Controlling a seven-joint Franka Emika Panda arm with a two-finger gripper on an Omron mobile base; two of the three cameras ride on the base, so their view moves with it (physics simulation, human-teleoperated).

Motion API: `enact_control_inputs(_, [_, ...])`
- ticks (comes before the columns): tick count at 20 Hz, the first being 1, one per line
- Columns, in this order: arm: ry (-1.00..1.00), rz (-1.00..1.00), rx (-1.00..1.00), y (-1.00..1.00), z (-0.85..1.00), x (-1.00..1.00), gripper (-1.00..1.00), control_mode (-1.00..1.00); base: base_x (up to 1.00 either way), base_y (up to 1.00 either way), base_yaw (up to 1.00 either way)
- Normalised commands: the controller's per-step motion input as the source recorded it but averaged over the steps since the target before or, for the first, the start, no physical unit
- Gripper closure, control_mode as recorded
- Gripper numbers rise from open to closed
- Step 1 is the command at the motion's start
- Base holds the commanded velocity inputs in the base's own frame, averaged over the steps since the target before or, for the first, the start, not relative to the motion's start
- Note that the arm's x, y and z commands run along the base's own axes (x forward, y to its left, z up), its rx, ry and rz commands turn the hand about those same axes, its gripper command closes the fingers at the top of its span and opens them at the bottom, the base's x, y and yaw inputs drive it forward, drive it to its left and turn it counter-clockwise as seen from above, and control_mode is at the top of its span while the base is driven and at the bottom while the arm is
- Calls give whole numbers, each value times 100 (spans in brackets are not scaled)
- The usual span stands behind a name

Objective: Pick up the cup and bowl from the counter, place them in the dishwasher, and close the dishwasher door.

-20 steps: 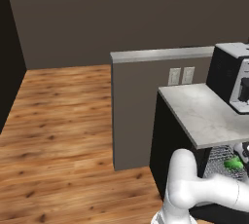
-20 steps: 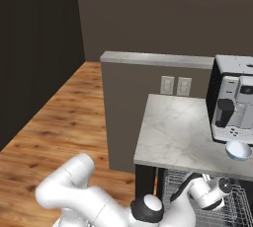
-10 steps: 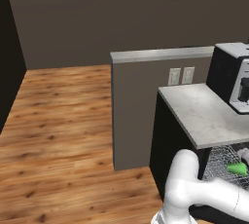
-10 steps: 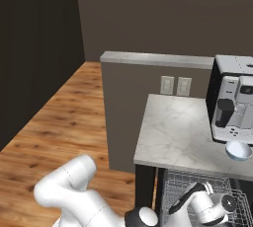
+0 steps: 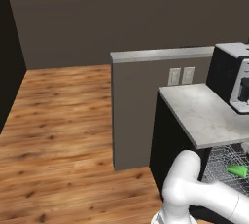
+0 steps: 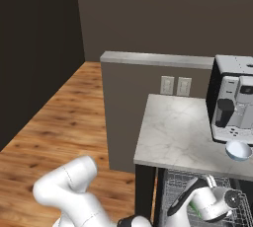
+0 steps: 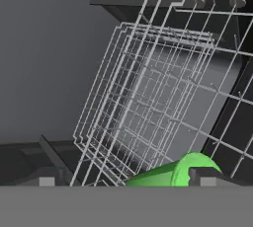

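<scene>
With the tool [image 7: 123, 180] released and the cup [image 7: 170, 174] lying in the dishwasher rack [image 7: 148, 102], withdraw straight out, then target the bowl [image 6: 237, 150] at the worktop's [image 6: 178, 132] 4 o'clock corner.

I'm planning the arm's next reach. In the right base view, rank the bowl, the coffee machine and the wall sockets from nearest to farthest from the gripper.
From the gripper, low in the rack:
1. bowl, just above on the counter edge
2. coffee machine, behind the bowl
3. wall sockets, far left on the partition
</scene>
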Motion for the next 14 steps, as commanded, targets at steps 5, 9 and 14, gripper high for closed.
enact_control_inputs(5, [-2, 0, 0, -9, 34, -6, -100, -100, 0, 0, 0])
enact_control_inputs(9, [-4, 0, 0, -18, 38, -20, -100, -100, 0, 0, 0])
enact_control_inputs(14, [-6, 0, 0, -28, 56, -9, -100, -100, 0, 0, 0])
